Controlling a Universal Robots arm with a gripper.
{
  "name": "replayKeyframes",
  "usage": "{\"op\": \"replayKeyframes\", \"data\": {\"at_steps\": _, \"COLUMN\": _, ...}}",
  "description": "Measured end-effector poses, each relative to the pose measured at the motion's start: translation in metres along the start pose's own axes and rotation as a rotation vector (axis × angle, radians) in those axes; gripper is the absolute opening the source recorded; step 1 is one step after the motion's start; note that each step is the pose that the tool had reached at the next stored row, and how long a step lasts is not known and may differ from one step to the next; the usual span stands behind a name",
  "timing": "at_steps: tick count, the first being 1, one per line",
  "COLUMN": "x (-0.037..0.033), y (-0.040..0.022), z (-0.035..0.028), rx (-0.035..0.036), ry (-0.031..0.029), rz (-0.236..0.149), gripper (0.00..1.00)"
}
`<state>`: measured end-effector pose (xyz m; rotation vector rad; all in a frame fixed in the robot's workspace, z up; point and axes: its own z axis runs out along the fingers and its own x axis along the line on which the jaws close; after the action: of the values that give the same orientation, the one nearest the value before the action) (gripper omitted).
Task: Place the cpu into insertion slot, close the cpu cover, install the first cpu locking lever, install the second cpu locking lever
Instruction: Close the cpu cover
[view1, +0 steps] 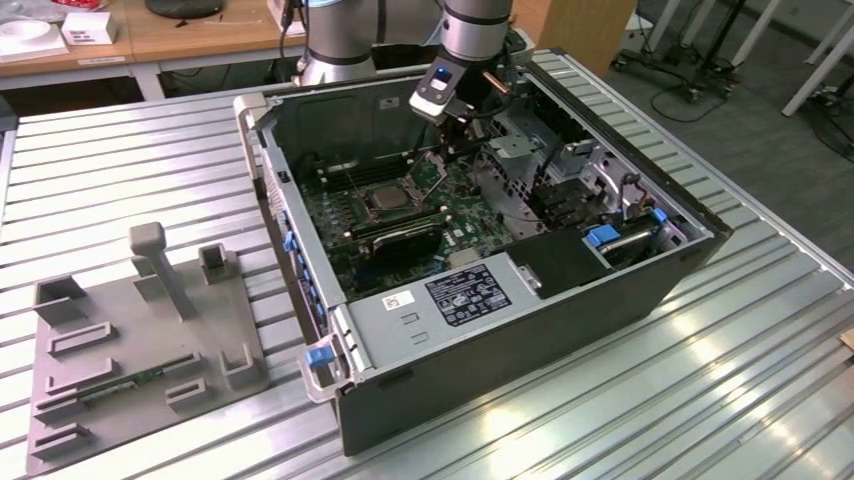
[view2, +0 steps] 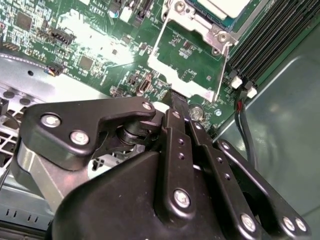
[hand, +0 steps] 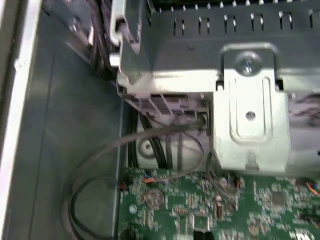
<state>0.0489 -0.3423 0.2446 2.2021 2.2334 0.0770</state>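
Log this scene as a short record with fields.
cpu: seated in the slot
cover: open, standing up from the slot
gripper: inside the case, close to the cover's far edge; contact unclear
fixture: grey, on the table, at the exterior view's left of the case

A robot arm (view1: 474, 25) reaches into an open computer case (view1: 534, 335), its gripper (view1: 465, 120) poised above the green motherboard (view1: 461, 215). The cpu (view1: 390, 196) sits in the insertion slot (view1: 360, 202) near the gripper; a grey fixture tray (view1: 134, 345) lies well apart on the slatted table (view1: 694, 400).
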Motion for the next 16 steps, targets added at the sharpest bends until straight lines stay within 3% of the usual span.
{"op": "replayKeyframes", "data": {"at_steps": 2, "x": 0.0000, "y": -0.0054, "z": 0.0001, "rx": -0.0072, "ry": -0.0003, "rz": 0.000, "gripper": 0.11}}
{"op": "replayKeyframes", "data": {"at_steps": 11, "x": 0.0004, "y": -0.0398, "z": 0.0005, "rx": -0.0464, "ry": -0.0007, "rz": -0.001, "gripper": 0.11}}
{"op": "replayKeyframes", "data": {"at_steps": 16, "x": 0.0007, "y": -0.0514, "z": 0.0006, "rx": -0.0565, "ry": -0.0010, "rz": -0.002, "gripper": 0.11}}
